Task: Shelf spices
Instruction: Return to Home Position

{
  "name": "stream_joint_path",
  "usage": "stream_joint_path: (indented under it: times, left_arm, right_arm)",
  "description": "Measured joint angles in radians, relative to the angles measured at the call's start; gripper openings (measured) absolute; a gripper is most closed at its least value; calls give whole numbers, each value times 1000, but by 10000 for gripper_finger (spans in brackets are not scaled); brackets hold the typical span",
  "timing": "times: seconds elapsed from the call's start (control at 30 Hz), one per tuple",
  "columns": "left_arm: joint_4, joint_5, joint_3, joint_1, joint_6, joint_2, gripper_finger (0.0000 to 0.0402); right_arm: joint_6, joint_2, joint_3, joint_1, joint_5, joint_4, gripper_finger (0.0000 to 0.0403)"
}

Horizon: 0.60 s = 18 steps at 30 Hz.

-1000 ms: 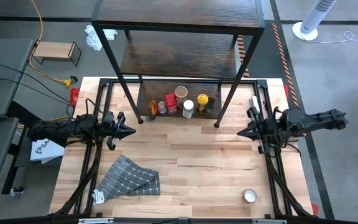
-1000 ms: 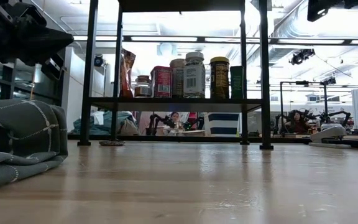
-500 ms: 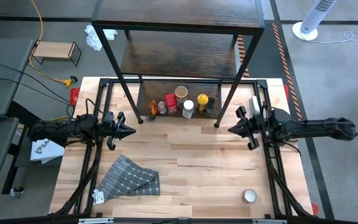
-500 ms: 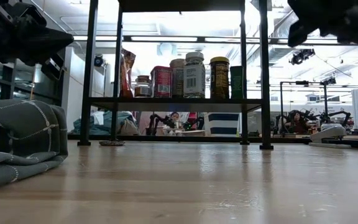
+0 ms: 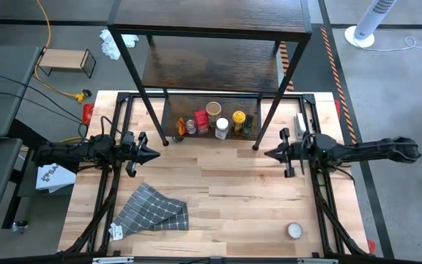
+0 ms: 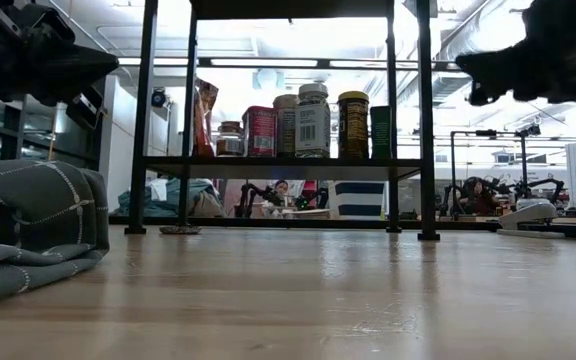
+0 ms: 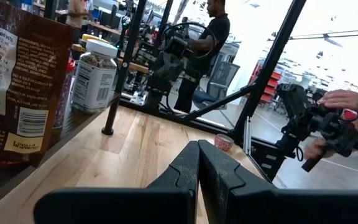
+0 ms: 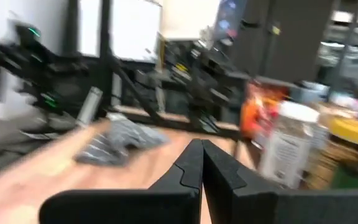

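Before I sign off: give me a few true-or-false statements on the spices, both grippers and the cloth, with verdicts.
1. The spices stand together on the lowest board of the shelf. True.
2. The left gripper holds a jar. False: it is shut on nothing, over the table left of the shelf.
3. The right gripper is shut and empty. True.
4. The grey checked cloth lies on the shelf. False: it lies crumpled on the table, near the front left.
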Motion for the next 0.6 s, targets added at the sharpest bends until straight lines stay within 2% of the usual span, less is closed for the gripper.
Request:
stream_joint_path:
  times: [0.1,0.23,0.47,0.53,0.6]
  left_arm:
    - [0,0,0,0,0,0,5]
    - [0,0,0,0,0,0,5]
    - [0,0,0,0,0,0,5]
    - [0,0,0,0,0,0,5]
    - [-1,1,0,0,0,0,5]
  right_arm:
    - [2,0,0,0,64,-51,0]
    - [1,0,0,0,67,-138,0]
    - [1,-1,0,0,67,-490,0]
    - [2,-38,0,4,73,-600,0]
    - [16,-101,-1,8,67,-585,0]
